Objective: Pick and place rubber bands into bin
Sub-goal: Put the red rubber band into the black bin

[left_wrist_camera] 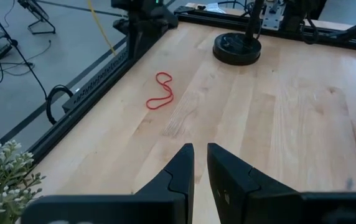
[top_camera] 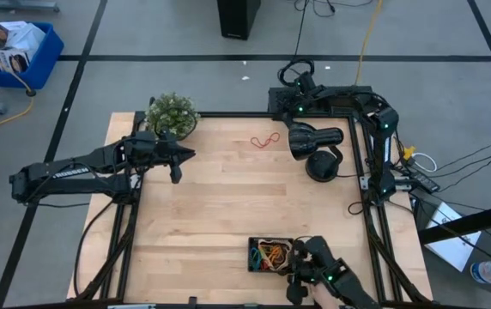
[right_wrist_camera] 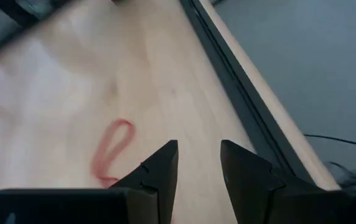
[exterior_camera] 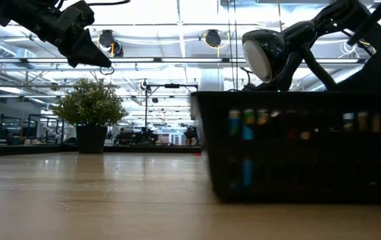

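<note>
Table point(top_camera: 228, 215): a big wooden top, mostly bare. A black lamp point(top_camera: 314, 142) stands near the far right corner and a little green plant point(top_camera: 172, 112) sits at the far left corner.
Left arm: it hangs over the far left part of the table, up in the air. Its left gripper point(top_camera: 179, 156) has its fingers nearly together, with only a thin gap, and nothing in them.
Right arm: it is low at the far edge of the table, just behind the lamp. Its right gripper point(right_wrist_camera: 198, 163) is partly open and holds nothing. The red band point(right_wrist_camera: 111, 152) lies flat on the wood just in front of its fingers.
Bin point(top_camera: 253, 255): a small black tray near the front edge. Many coloured bands point(top_camera: 271, 252) are already heaped inside.
Red band point(top_camera: 265, 140): it lies alone on the wood near the lamp, well apart from the bin.
Job so far: I think most of it is done. At least the red band is not in the bin yet.
</note>
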